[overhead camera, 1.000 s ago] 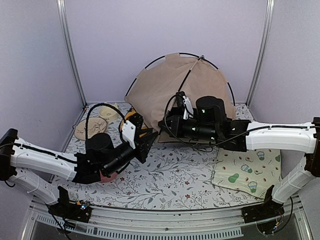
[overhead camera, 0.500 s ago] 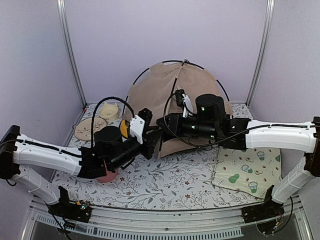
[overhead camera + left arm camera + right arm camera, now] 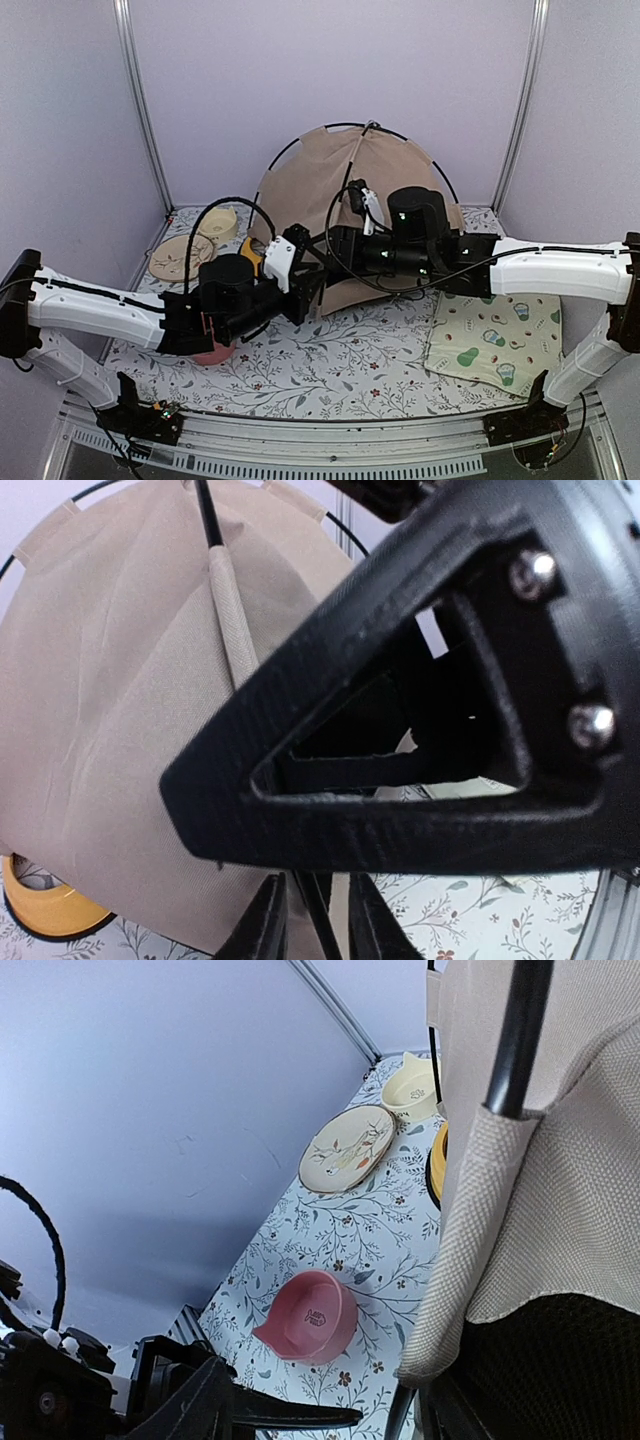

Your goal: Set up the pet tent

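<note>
Plate: one. Cream bowl: one. Pink bowl: one.
Left end effector: narrow, around a thin black pole of the one pet tent, which stands upright at the worktop's back.
Right end effector: parted, holding nothing, beside the tent's hem.
Printed mat: one.

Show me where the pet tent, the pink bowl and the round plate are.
pet tent (image 3: 310, 190), top external view, on its tan left panel.
pink bowl (image 3: 312, 1317), right wrist view, on the middle of its inside.
round plate (image 3: 347, 1148), right wrist view, on its patterned face.
</note>
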Robot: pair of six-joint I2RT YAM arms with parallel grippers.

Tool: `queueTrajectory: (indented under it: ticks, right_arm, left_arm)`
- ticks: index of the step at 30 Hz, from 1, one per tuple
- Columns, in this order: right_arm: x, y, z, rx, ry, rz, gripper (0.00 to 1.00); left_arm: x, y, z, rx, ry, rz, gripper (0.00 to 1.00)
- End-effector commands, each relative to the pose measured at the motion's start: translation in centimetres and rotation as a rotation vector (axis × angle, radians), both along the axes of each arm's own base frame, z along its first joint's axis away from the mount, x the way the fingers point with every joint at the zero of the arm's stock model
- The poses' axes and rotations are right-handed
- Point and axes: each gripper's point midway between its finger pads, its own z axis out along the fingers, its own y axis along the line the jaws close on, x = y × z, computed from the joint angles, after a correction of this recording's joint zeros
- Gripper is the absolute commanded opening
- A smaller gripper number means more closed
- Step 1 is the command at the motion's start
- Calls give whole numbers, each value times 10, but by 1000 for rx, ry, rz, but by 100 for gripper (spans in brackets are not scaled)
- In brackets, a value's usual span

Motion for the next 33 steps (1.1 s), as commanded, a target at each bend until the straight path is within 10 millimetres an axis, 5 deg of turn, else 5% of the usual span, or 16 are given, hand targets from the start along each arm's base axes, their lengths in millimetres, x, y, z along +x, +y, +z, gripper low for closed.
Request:
queueTrajectory:
  ticks: [1,18,24,28,33]
  right_arm:
    - [9,-2,14,7,-29,-27,68]
    - [-4,-16,21,7,-22,-11,77]
    - [-5,-23,21,-3,-24,-20,78]
    - [1,-43,25,-36,-50,-65,80]
    - [10,-84,52,-60,-133,-130,84]
  left_arm:
    - [11,-2,-7,14,58,40,24]
    - [48,-9,-22,23,124,121,18]
    - [56,-7,-23,36,115,135,6]
    - [59,4,-11,49,72,153,0]
    - [54,22,32,47,-94,129,0]
